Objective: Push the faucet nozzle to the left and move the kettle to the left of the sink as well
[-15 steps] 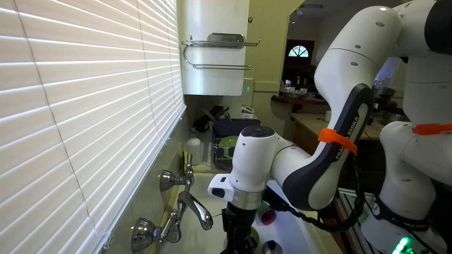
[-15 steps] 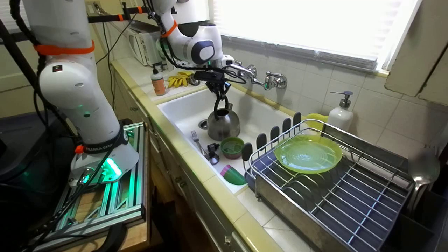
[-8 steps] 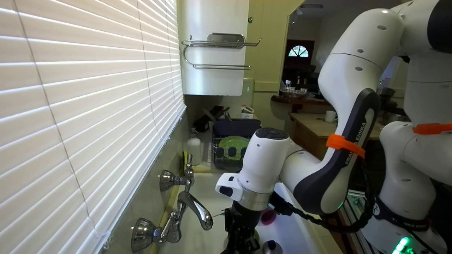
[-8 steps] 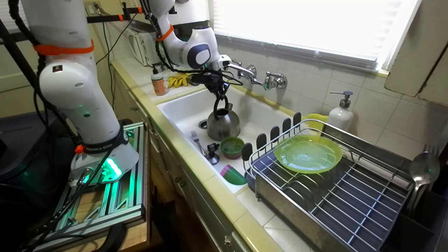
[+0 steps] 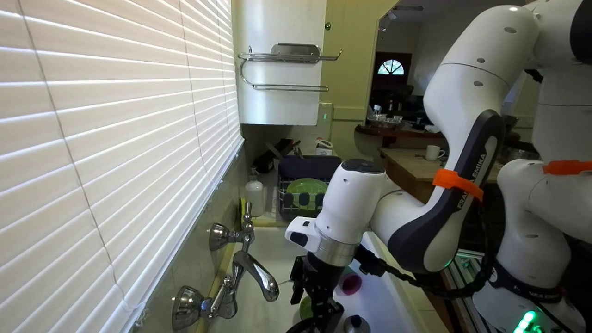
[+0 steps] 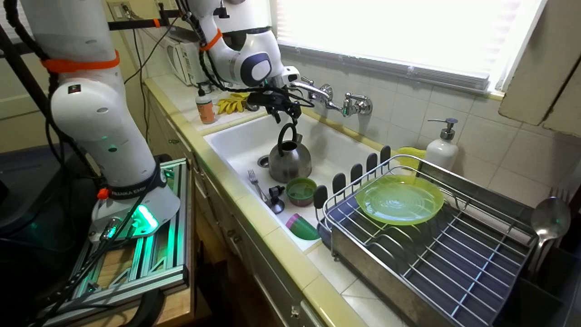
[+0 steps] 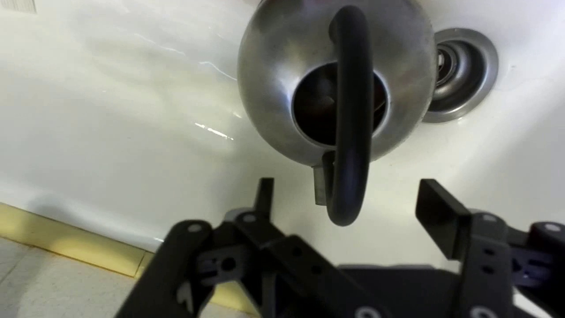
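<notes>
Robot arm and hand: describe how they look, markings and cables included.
The arm is white and rounded, with a dark panel lettered FRANKA EMIKA, orange straps, black cabling and green base lights. The hand is black, with two jointed fingers.

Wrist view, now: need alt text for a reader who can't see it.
Lidless silver kettle seen from above in a white sink, its black arched handle showing, untouched, in the gap of an open black gripper. A metal drain peeks out at the kettle's right; yellow edging crosses the lower left.
</notes>
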`<control>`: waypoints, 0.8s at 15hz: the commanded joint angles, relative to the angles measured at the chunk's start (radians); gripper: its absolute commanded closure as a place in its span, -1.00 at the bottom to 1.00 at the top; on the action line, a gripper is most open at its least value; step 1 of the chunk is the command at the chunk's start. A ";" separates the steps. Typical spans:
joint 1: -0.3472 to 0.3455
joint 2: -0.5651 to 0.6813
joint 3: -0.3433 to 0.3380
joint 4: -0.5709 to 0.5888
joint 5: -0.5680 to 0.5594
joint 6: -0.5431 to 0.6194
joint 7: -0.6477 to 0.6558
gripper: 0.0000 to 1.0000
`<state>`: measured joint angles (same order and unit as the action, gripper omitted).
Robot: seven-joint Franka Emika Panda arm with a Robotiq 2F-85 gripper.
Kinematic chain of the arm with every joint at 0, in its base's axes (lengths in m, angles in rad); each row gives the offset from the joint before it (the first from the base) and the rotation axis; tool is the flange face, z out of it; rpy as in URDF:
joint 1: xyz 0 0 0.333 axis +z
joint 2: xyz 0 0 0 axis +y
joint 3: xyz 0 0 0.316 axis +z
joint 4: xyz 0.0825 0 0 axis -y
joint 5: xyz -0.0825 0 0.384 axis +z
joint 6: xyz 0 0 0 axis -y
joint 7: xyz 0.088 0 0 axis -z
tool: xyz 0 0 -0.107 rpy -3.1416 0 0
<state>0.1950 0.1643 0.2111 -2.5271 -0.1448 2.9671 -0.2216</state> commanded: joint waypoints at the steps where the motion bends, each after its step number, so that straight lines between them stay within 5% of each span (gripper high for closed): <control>1: -0.014 -0.087 0.013 -0.038 0.018 -0.055 0.001 -1.00; 6: -0.023 -0.245 0.046 -0.003 0.275 -0.371 -0.123 -1.00; 12: -0.006 -0.340 -0.038 0.179 0.237 -0.629 -0.192 -1.00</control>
<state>0.1719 -0.1603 0.2153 -2.4294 0.0895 2.4310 -0.3571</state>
